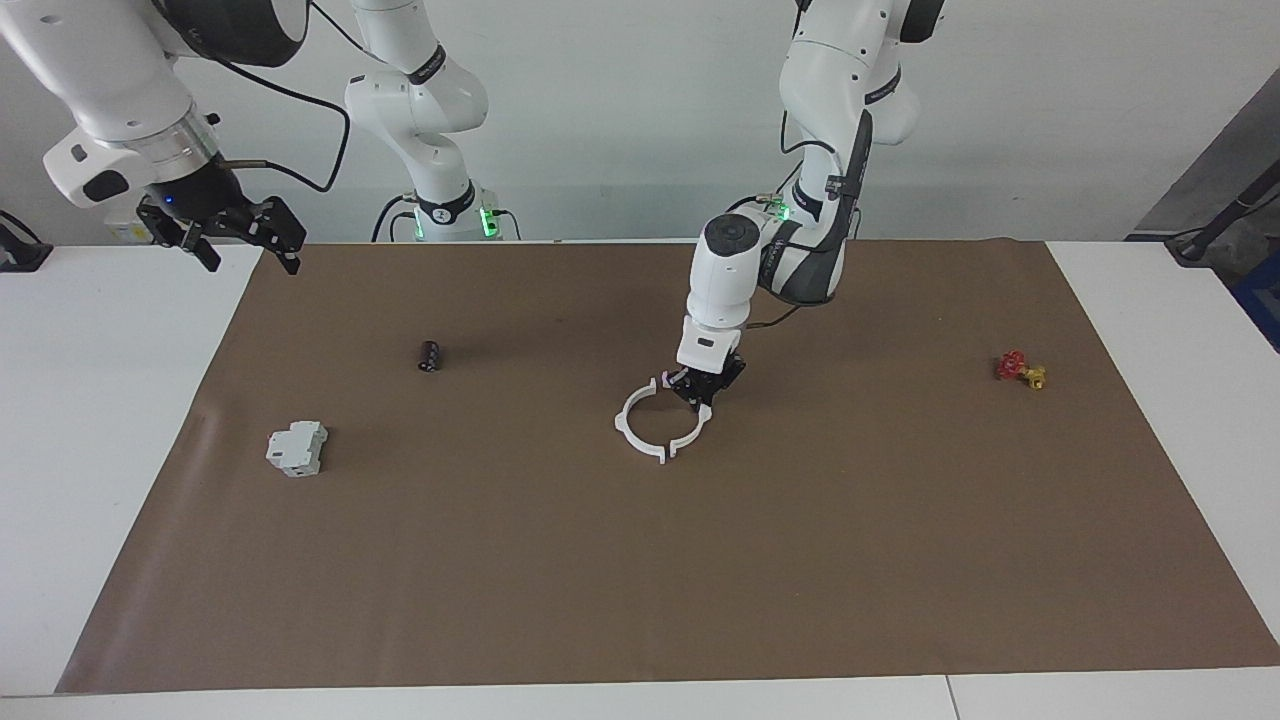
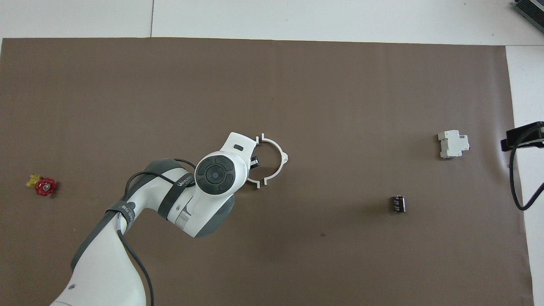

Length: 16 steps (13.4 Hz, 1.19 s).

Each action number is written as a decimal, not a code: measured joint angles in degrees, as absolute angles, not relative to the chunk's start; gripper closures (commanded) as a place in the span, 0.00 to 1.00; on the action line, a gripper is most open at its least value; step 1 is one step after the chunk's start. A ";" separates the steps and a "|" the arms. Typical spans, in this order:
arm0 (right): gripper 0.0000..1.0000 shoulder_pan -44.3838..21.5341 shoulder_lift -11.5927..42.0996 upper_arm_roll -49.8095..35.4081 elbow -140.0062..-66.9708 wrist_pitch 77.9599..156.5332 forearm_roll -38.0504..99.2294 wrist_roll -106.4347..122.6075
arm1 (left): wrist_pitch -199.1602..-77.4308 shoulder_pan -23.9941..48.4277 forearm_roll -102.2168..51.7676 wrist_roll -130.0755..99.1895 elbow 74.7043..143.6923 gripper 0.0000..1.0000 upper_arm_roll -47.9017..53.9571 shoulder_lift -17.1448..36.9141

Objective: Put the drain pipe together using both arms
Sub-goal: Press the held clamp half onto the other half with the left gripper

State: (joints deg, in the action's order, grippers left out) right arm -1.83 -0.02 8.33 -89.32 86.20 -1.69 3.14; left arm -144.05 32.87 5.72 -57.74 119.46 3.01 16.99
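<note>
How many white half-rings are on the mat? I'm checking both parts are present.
2, together mid-mat as a near-closed ring: one half-ring toward the right arm's end, the other half-ring at the left gripper, partly hidden.

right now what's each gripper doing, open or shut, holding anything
Left gripper: down at the drain pipe, on the half-ring at its side; grip cannot be told.
Right gripper: open, holding nothing, waiting above the table's edge.

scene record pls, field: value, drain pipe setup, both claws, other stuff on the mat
drain pipe: two white half-rings on the brown mat, ends facing, small gaps at both joints
left claw: down at the half-ring toward the left arm's end
right claw: open, raised over the mat's edge, waiting
grey-white block: toward the right arm's end
black cylinder: nearer the robots than the block
red-and-yellow valve: toward the left arm's end
</note>
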 measured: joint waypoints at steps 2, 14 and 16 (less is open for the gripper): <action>0.00 -1.83 -0.02 8.33 -89.32 86.20 -1.69 3.14 | -144.26 32.87 5.77 -57.55 119.33 1.00 3.01 17.06; 0.00 -1.83 -0.02 8.33 -89.32 86.20 -1.69 3.14 | -146.88 32.83 5.78 -58.73 118.53 1.00 2.74 18.20; 0.00 -1.83 -0.02 8.33 -89.32 86.20 -1.69 3.14 | -146.88 32.82 5.78 -60.91 118.52 1.00 2.71 18.20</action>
State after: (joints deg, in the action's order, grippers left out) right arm -1.83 -0.02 8.33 -89.32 86.20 -1.69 3.14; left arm -146.88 32.82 5.78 -60.91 118.52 2.71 18.20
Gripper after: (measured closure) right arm 0.000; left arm 0.828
